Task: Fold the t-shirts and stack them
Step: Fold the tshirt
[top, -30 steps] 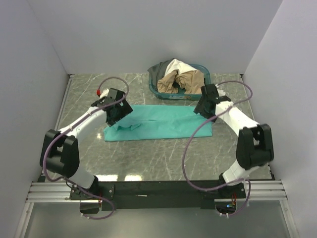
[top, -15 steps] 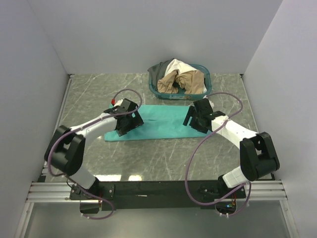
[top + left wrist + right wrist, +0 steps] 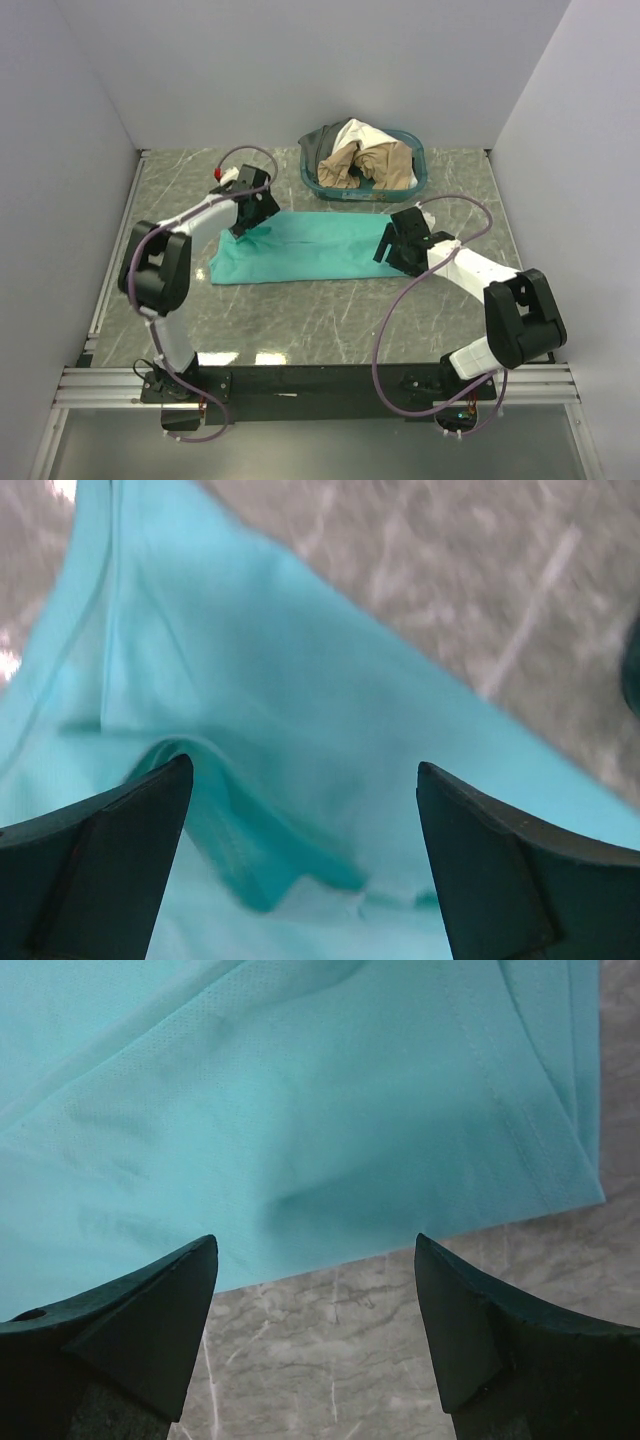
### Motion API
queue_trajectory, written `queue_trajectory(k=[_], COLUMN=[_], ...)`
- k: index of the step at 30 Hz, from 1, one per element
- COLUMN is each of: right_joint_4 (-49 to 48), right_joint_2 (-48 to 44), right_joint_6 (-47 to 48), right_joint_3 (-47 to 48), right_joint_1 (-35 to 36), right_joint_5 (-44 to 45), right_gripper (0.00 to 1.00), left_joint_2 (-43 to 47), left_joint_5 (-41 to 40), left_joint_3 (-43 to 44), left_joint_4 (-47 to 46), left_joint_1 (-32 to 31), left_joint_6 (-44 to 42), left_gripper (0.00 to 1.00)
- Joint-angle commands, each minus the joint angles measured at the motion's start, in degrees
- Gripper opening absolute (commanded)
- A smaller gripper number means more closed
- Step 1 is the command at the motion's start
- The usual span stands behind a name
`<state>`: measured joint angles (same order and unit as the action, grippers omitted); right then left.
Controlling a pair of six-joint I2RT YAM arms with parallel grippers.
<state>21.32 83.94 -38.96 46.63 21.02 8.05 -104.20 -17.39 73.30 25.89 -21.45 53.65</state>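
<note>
Seen from my remote console: the teal-green t-shirt (image 3: 310,250) lies flat across the middle of the marbled table (image 3: 300,310), folded into a long band running left to right, its left end flaring wider. Close up, the cloth puckers into a small ridge near its far left edge; at its right end, stitched hems lie layered. Behind it, the cream-white t-shirt (image 3: 358,133), tan-beige t-shirt (image 3: 378,160) and dark grey t-shirt (image 3: 320,145) sit crumpled together in the basket (image 3: 422,170).

Matt cloth teal t-shirt (image 3: 300,1110); table (image 3: 330,310) seemingly polished stone.
</note>
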Motion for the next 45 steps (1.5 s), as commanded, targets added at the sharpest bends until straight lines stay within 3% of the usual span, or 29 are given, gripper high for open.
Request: queue_trajectory(k=[1, 5, 12, 15, 20, 27, 33, 39, 45], right_joint_4=[1.53, 1.97, 1.44, 0.22, -4.62, -6.47, -9.54, -12.0, -17.45], right_joint_2=[-3.78, -7.82, -10.64, -8.36, 0.77, 16.15, 16.96, 11.6, 6.24], right_joint_6=[-0.33, -0.15, 2.13, 5.2, 11.7, 13.12, 12.33, 9.35, 0.23], right_joint_3=[0.21, -0.58, -0.84, 1.88, 9.16, 18.13, 12.71, 2.09, -6.99], right_joint_1=[0.34, 0.34, 0.43, 0.43, 0.08, -0.89, 0.34, 6.22, 22.38], right_joint_5=[3.37, 3.55, 3.81, 3.72, 5.39, -2.32, -7.0, -9.63, -14.02], right_gripper=[0.86, 0.86, 0.86, 0.86, 0.86, 0.85, 0.82, 0.82, 0.82], left_joint_2=[-6.79, -10.14, -3.66, 1.6, 11.72, 13.24, 7.27, -0.81, -12.15], left_joint_5=[-2.21, -0.9, -1.42, -1.77, 4.1, 7.8, 8.42, 10.09, 8.69], left_joint_3=[8.22, 15.73, 14.16, 10.3, -7.6, -17.4, -15.3, -9.16, 5.58], left_joint_4=[0.12, 1.01, 0.04, 0.83, -4.17, -8.4, -7.78, -7.26, -1.12], left_joint_1=[2.38, 2.82, 2.82, 2.56, 1.16, -0.17, 0.44, 3.43, 4.66], left_joint_6=[-3.46, -6.44, -6.8, -5.75, -3.55, -1.09, -1.35, -2.93, -6.45], left_gripper=[0.99, 0.99, 0.99, 0.99, 1.0, 0.99, 0.99, 1.0, 0.99])
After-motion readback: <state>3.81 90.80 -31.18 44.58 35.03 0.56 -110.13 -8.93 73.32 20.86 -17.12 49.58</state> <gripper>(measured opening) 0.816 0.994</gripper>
